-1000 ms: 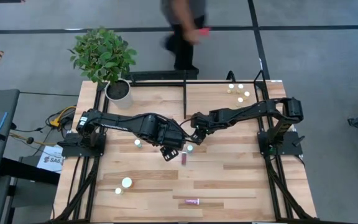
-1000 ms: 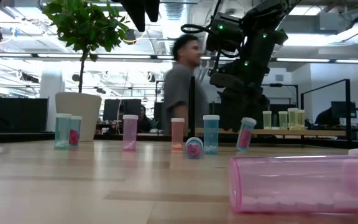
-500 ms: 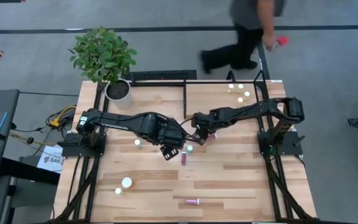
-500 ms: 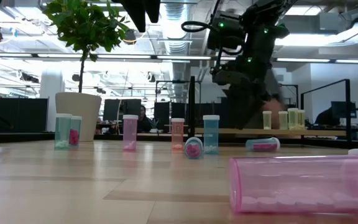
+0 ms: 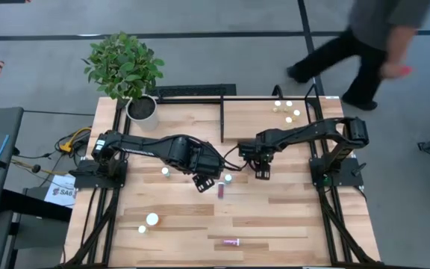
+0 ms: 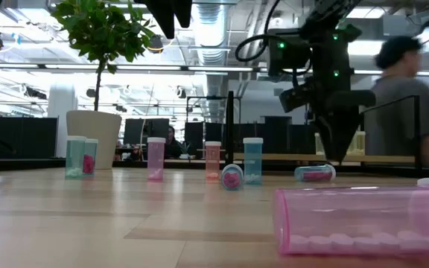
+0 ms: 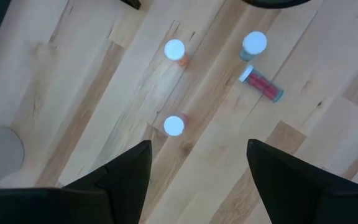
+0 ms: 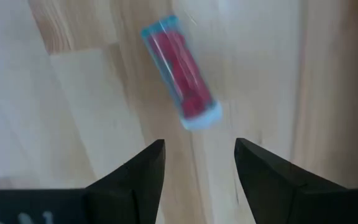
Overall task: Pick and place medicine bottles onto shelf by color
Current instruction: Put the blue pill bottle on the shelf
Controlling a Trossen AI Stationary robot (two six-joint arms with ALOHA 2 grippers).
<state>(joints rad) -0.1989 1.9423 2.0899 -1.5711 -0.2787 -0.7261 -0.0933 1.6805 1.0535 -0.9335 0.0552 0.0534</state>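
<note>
The right hand [image 5: 262, 172] hangs over the middle of the tabletop [image 5: 275, 217], its two fingers [image 8: 132, 177] apart with nothing between them; its wrist view looks straight down on a red-filled medicine bottle [image 8: 180, 71] lying on its side on the wood just beyond the fingertips, white cap toward the hand. In the low view that toppled bottle [image 6: 315, 173] lies just beside and below the hand. The left hand [image 5: 206, 181] hovers just left of centre, its fingers [image 7: 122, 171] also spread wide and empty, above a few upright white-capped bottles [image 7: 174, 125] and another bottle on its side [image 7: 261, 84]. Near it in the high view lies a maroon bottle [image 5: 220, 188]. Several pale bottles [image 5: 287, 109] stand together on the shelf [image 5: 260, 112] at the far right. More bottles sit near the front edge, one pink one lying flat [image 5: 231, 242]. A potted plant [image 5: 129, 71] occupies the far left corner, and a person [image 5: 372, 48] walks past beyond the table.
</note>
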